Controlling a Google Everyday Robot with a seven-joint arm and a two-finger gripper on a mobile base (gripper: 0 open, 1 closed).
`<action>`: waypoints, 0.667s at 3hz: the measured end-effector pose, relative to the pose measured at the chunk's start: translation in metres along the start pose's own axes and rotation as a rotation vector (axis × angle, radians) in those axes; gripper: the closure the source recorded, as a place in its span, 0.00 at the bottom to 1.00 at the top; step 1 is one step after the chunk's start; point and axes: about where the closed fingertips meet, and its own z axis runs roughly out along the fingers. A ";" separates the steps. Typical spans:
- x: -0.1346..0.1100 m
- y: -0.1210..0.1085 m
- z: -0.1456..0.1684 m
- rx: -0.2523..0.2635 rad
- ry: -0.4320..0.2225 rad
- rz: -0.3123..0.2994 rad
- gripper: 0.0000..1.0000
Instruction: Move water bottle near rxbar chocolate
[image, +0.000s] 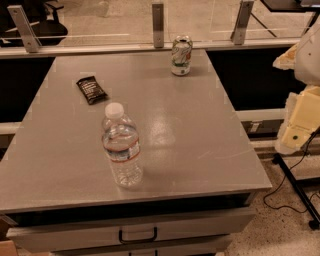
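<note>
The bottle (121, 147) stands upright near the smooth grey tabletop's (200, 125) near edge, left of middle. It is clear ribbed plastic with a white cap and a red-edged label. The bar (91, 89) lies farther back, apart from it, flat in a black wrapper. The pale, blocky gripper (300, 120) hangs off the right edge, and I cannot tell whether it is clenched or released.

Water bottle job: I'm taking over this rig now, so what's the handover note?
The gripper sits at the view's right edge, beside the grey table, away from every item.
The clear ribbed plastic water bottle with white cap stands upright near the table's front edge.
The small flat black-wrapped rxbar chocolate lies behind and left of it, apart.
A green-and-white soda can stands at the far edge.
Done: nothing yet. Left: grasp the bottle, set it by the bar.
</note>
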 end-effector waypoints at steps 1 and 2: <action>0.000 0.000 0.000 0.000 0.000 0.000 0.00; -0.004 -0.001 0.001 0.002 -0.022 -0.007 0.00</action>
